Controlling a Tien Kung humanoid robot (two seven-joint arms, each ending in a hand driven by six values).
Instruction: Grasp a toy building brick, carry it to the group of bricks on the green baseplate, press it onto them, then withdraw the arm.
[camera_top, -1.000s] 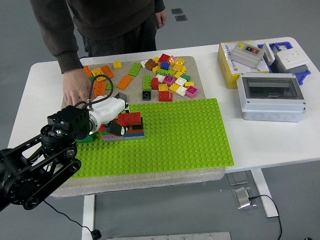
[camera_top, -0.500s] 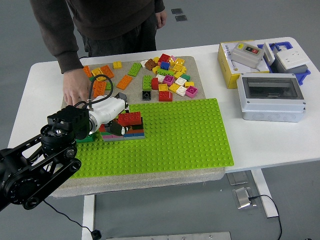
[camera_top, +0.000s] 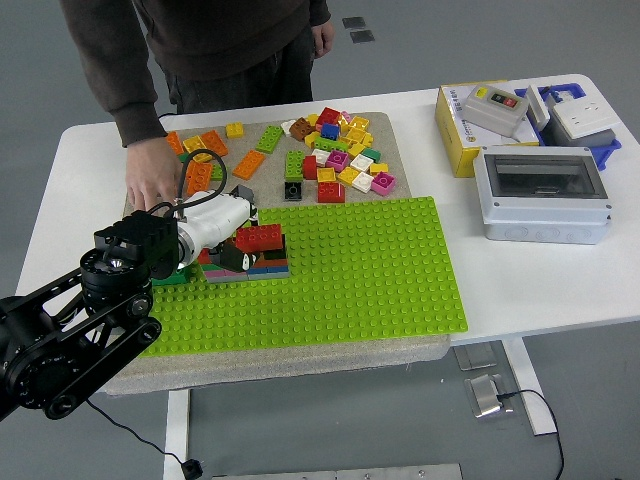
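A red brick (camera_top: 258, 237) tops a small stack of bricks (camera_top: 265, 264) near the left end of the green baseplate (camera_top: 360, 270). My left hand (camera_top: 232, 232), white with black fingertips, reaches in from the lower left. Its fingers are curled around the red brick from the left side, and the hand hides that end of the stack. Loose bricks (camera_top: 335, 150) in several colours lie scattered on the tan mat (camera_top: 385, 122) behind the baseplate. My right arm is out of sight.
A person stands at the far side, one hand (camera_top: 150, 185) resting flat on the mat just behind my left hand. To the right stand a yellow box (camera_top: 455, 140), a grey enclosure with a clear lid (camera_top: 545, 195) and a blue bin (camera_top: 578, 100).
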